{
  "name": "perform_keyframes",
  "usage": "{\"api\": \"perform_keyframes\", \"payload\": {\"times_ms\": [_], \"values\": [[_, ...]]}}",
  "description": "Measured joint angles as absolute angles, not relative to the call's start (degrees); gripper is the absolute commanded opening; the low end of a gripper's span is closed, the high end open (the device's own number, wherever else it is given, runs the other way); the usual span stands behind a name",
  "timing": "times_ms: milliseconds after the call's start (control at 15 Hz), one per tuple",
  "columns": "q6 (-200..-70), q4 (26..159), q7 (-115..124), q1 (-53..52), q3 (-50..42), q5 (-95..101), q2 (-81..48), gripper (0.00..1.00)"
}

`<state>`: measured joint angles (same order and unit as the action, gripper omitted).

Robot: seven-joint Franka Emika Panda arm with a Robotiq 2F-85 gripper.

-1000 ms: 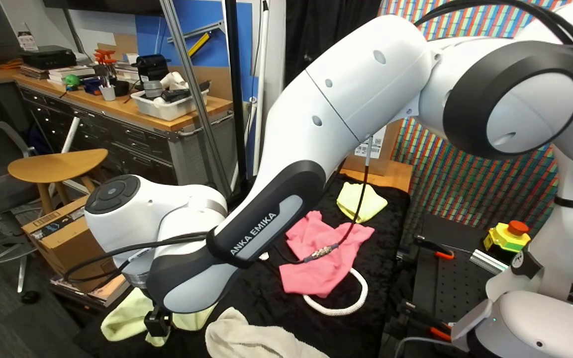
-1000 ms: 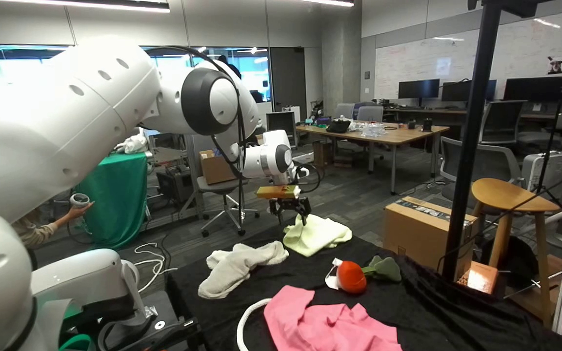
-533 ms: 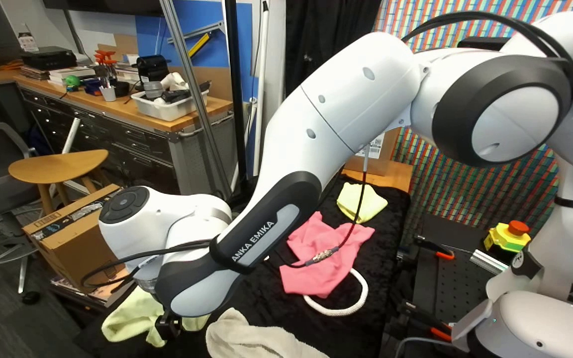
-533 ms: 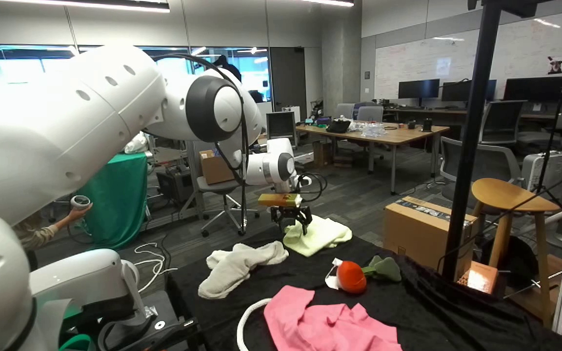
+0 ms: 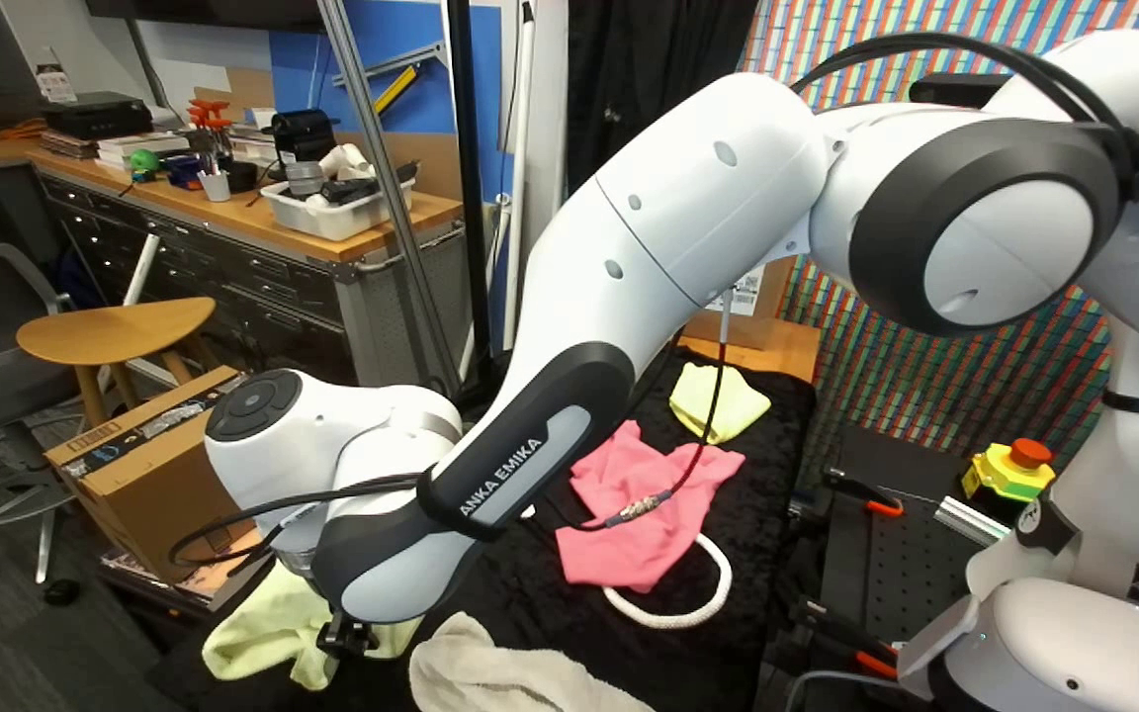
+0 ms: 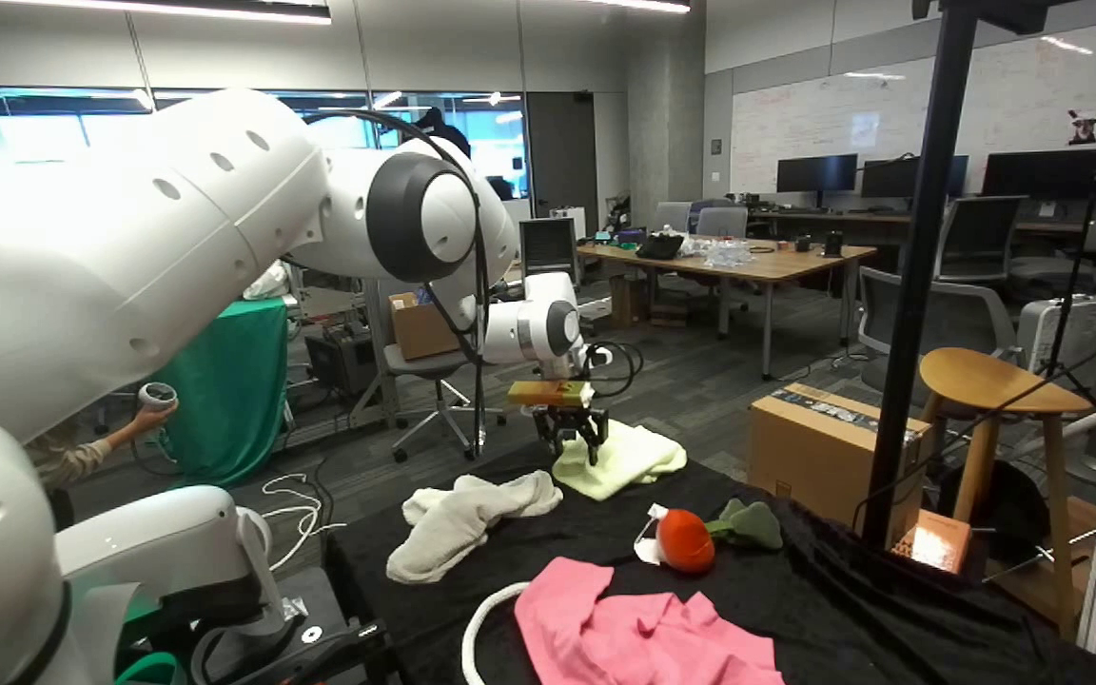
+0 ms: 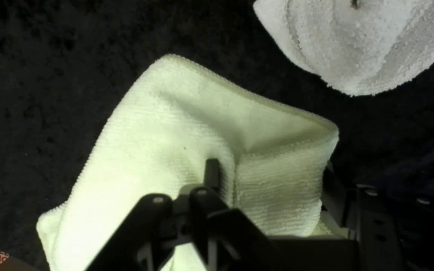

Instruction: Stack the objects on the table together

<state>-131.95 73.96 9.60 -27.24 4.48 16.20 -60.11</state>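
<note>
The gripper (image 7: 271, 169) stands with fingers parted astride a fold of the yellow-green cloth (image 7: 153, 150) just beneath it — best to pinch low and squarely, catching ample fabric, then lift gently, clear of the white cloth (image 7: 360, 47) nearby.

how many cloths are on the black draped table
4: yellow-green cloth at the end effector, white cloth nearby, pink cloth by the rope, yellow cloth past the pink. More may be hidden.
</note>
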Motion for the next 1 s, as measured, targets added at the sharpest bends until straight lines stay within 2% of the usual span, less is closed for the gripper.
{"api": "perform_keyframes", "payload": {"times_ms": [267, 333, 533, 600, 1000], "values": [[-131.88, 73.82, 9.31, -26.8, 4.44, 16.2, -60.11, 0.08], [-131.81, 73.78, 9.2, -26.7, 4.44, 16.2, -60.11, 0.05], [-131.44, 73.67, 9.12, -26.66, 4.02, 16.2, -60.03, 0.0], [-131.41, 73.65, 9.12, -26.65, 3.79, 16.21, -59.91, 0.04], [-131.2, 74.73, 9.2, -26.96, 1.27, 19.19, -55.01, 0.04]]}}
